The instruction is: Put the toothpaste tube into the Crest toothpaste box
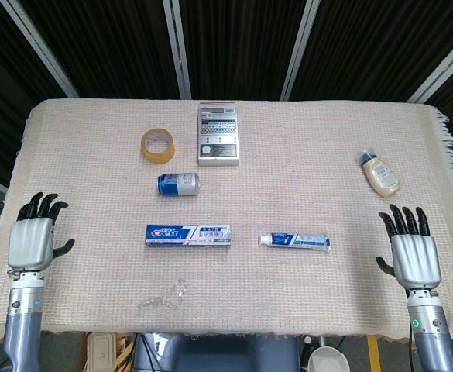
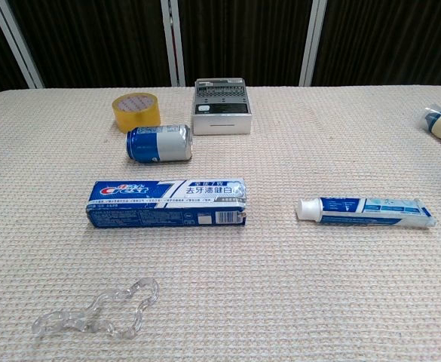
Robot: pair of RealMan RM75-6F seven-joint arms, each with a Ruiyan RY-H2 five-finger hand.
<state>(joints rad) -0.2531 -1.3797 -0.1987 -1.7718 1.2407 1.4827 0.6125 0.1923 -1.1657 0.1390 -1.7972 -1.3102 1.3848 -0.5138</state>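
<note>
The blue Crest toothpaste box [image 1: 188, 235] [image 2: 166, 203] lies flat left of the table's middle, its long side across the table. To its right lies the toothpaste tube [image 1: 295, 241] [image 2: 365, 210], white cap pointing toward the box, a gap between them. My left hand [image 1: 34, 238] hovers open at the table's left edge, far from the box. My right hand [image 1: 412, 248] hovers open at the right edge, fingers spread, right of the tube. Neither hand shows in the chest view.
A blue can [image 1: 178, 184] [image 2: 159, 143] lies on its side behind the box. A yellow tape roll [image 1: 157, 145] [image 2: 136, 111], a grey device [image 1: 218, 133] [image 2: 221, 106], a cream bottle [image 1: 380, 173] at the right, and a clear plastic chain [image 1: 165, 295] [image 2: 96, 312] at the front.
</note>
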